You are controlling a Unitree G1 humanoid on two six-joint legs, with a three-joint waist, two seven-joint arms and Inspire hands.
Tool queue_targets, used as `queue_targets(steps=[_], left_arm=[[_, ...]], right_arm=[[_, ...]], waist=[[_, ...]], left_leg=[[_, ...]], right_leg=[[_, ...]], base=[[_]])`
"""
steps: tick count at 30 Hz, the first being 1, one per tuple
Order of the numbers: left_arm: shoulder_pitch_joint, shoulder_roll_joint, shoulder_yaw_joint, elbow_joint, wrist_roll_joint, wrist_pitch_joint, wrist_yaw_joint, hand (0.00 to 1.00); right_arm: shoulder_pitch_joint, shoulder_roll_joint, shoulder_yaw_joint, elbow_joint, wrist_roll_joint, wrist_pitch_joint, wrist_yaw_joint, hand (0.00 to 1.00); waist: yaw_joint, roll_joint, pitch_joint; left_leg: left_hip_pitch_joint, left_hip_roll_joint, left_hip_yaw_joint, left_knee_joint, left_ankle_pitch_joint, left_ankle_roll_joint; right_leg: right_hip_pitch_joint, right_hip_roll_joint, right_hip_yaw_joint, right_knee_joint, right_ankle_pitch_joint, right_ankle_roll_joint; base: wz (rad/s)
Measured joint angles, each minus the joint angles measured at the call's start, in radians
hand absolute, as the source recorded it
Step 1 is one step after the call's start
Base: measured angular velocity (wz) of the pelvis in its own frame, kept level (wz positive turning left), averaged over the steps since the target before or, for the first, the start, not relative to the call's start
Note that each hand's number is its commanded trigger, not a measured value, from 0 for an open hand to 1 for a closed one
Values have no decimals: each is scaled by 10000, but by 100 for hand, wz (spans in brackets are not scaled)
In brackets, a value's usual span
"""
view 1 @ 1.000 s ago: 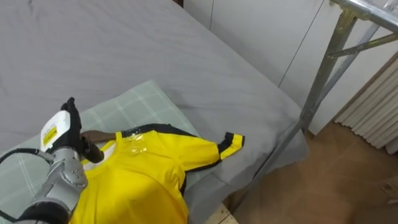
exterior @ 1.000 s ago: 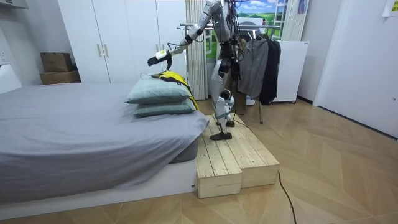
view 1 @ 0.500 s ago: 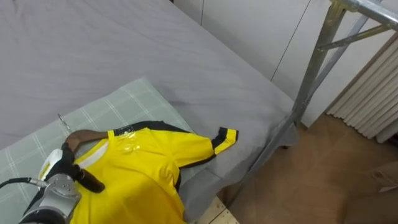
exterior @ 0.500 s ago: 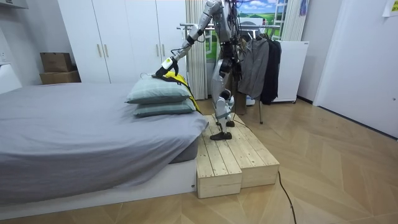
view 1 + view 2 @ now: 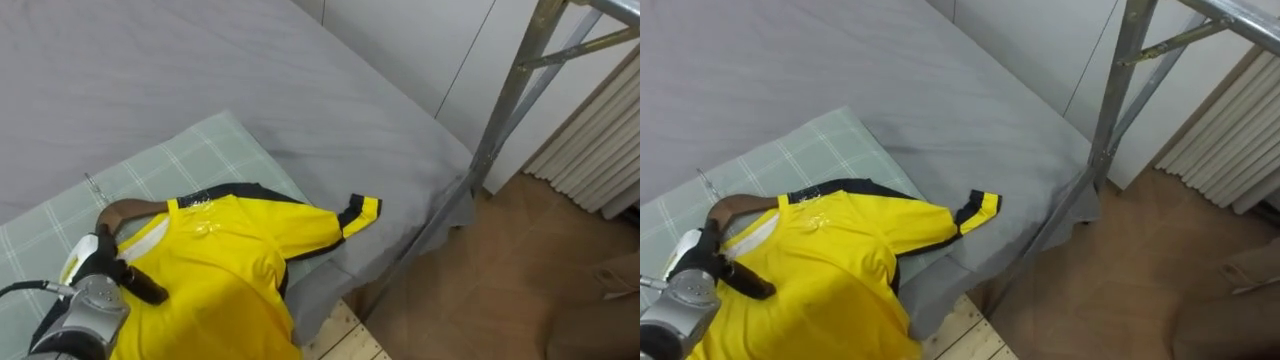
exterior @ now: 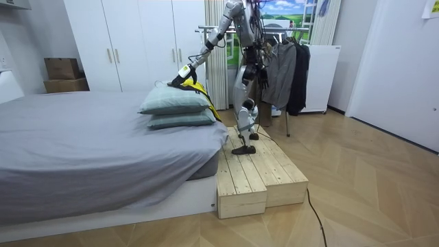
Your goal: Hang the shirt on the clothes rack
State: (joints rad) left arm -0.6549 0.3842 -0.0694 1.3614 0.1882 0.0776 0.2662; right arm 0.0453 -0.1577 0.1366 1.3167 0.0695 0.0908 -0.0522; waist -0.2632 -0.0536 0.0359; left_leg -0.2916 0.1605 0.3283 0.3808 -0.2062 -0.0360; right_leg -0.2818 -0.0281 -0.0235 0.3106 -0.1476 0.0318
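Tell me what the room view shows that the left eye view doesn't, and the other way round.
Room view: the wooden platform under the robot, dark clothes hanging behind it, white wardrobes. Left eye view: the wooden hanger at the shirt's collar and the sleeve's black cuff. Both: the yellow shirt on the pillow, the grey bed, and the left hand at the shirt.

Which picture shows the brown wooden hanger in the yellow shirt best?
The left eye view: the brown wooden hanger curves out of the collar of the yellow shirt, beside the robot hand. The right eye view shows nearly the same. In the room view it is too small to make out.
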Motion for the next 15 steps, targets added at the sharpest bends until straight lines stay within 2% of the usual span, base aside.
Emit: queue_targets(steps=[7,15], left_arm=[[-30,2,660,24,10,49,131,0],[-88,1,665,24,8,46,370,0]], right_arm=[[-271,0,-9,132,-14,145,-30,0],[-384,1,-6,125,-15,146,-30,0]], waist=[[6,-139,-52],[3,-144,-51]], left_leg=[[-97,-37,30,46,77,51],[-269,-36,29,72,83,61]], right_leg=[[-171,-33,58,180,-63,-27],[-338,-37,53,200,-62,-28]], base=[[0],[0]])
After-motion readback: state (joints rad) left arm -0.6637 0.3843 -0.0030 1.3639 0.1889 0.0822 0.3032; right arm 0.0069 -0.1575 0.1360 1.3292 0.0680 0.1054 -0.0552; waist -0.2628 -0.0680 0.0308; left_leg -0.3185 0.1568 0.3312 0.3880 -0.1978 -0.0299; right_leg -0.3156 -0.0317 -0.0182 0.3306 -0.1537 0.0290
